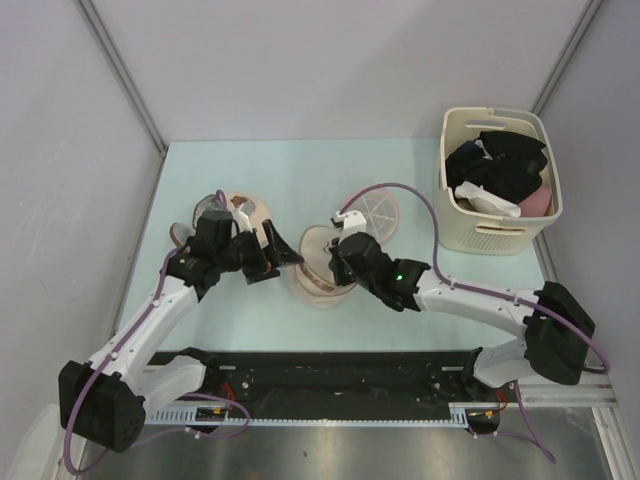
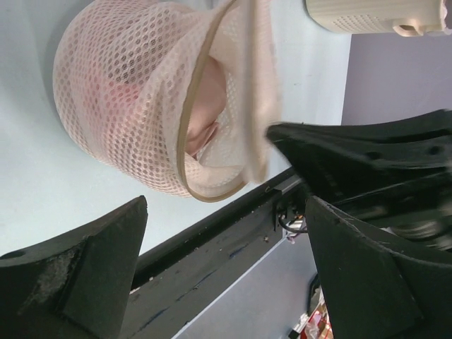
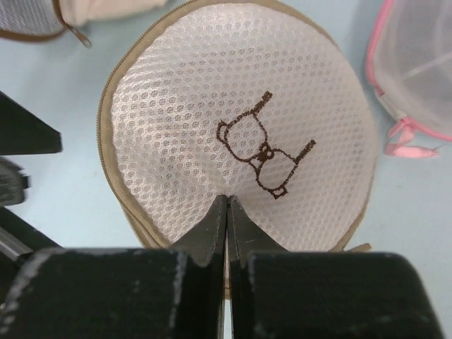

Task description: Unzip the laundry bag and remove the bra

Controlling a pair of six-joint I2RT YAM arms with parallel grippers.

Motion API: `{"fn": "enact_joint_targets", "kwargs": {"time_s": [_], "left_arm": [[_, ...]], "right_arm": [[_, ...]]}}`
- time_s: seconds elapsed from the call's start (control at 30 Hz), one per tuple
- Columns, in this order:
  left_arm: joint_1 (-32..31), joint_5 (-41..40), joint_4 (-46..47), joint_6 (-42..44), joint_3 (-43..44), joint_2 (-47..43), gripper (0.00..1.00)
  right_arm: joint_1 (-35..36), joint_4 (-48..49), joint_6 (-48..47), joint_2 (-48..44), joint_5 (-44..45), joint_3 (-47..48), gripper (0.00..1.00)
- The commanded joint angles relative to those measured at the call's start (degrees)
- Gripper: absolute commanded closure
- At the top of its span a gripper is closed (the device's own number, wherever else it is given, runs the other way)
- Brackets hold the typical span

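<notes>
- My right gripper [image 3: 226, 203]: jaws together at the near rim of the laundry bag [image 3: 240, 134]. I cannot tell whether mesh is caught.
- My left gripper [image 2: 226, 212]: jaws wide apart, facing the bag's gaping mouth.
- The bra [image 2: 205, 113]: pink, inside the bag.
- Recommended: right steadies the bag; left enters the mouth and pinches fabric only, never mesh.

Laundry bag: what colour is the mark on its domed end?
Dark brown mark on the pale mesh laundry bag; clearest in right wrist view.
</notes>
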Motion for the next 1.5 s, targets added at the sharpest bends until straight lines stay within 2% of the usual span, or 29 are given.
{"fn": "enact_joint_targets", "kwargs": {"time_s": [0.0, 0.27, 0.33, 0.5, 0.63, 0.7, 0.73, 0.77, 0.87, 0.9, 0.93, 1.0, 1.13, 1.23, 1.3, 1.37, 1.4, 1.47], "left_arm": [[0.48, 1.07, 0.19, 4.49, 2.22, 0.78, 0.04], [0.31, 3.78, 2.63, 5.56, 3.89, 1.13, 0.03], [0.13, 5.19, 4.74, 5.81, 4.59, 0.34, 0.04], [-0.66, 2.74, 2.73, 11.17, 8.11, 1.48, 0.02], [-2.33, 2.56, 0.36, 12.50, 7.85, 6.04, 0.03], [-3.90, 1.60, 0.88, 12.32, 6.80, 7.19, 0.03], [-4.26, 1.42, 0.97, 12.06, 6.53, 7.37, 0.03], [-4.70, 1.16, 1.14, 11.97, 6.44, 7.81, 0.03], [-5.58, 0.10, 0.97, 12.14, 6.79, 8.07, 0.03], [-5.76, -0.34, 0.62, 12.23, 6.97, 8.16, 0.03], [-5.84, -0.69, 0.53, 12.41, 7.06, 8.25, 0.03], [-6.19, -1.04, 0.27, 12.58, 7.41, 8.60, 0.04], [-6.99, -2.10, 0.26, 12.50, 7.41, 9.48, 0.08], [-7.43, -2.36, 0.79, 11.97, 6.71, 10.09, 0.12], [-7.86, -2.63, 0.88, 11.80, 6.27, 10.36, 0.15], [-8.04, -2.89, 1.14, 11.79, 5.74, 10.45, 0.21], [-8.22, -2.80, 1.58, 12.23, 5.39, 10.45, 0.25], [-8.31, -3.41, 3.07, 12.67, 3.82, 11.06, 0.36]], "right_arm": [[-3.51, 4.95, 1.63, -7.18, -0.91, -3.33, 1.00], [-9.84, 7.33, 4.80, -13.43, -11.54, -5.54, 1.00], [-13.35, 7.33, 6.03, -14.14, -14.45, -6.67, 1.00], [-21.79, 9.70, 9.01, -16.07, -20.06, -10.72, 1.00], [-31.97, 13.03, 19.01, -18.53, -25.70, -16.95, 1.00], [-33.84, 12.35, 21.05, -18.97, -25.62, -18.90, 0.70], [-34.19, 9.73, 21.15, -19.67, -24.49, -18.99, 0.58], [-34.02, 8.22, 21.41, -20.81, -22.47, -18.90, 0.44], [-31.92, 1.45, 21.59, -28.27, -11.85, -18.90, 0.34], [-31.21, -0.47, 21.41, -30.38, -7.12, -18.99, 0.34], [-30.69, -0.84, 21.06, -35.01, -4.99, -18.99, 0.34], [-28.67, -0.15, 18.61, -38.64, -2.08, -18.73, 0.37], [-22.09, 0.12, 15.53, -41.83, 3.37, -16.89, 0.45], [-15.58, 3.01, 11.49, -37.71, 3.39, -15.30, 0.46], [-12.42, 3.55, 9.21, -29.82, -0.99, -13.46, 0.43], [-11.09, 3.11, 8.58, -23.58, -6.94, -9.68, 0.36], [-10.73, 1.81, 8.67, -16.15, -8.81, -8.37, 0.36], [-9.42, 0.40, 9.19, -9.52, -12.24, -4.25, 0.34]]}}
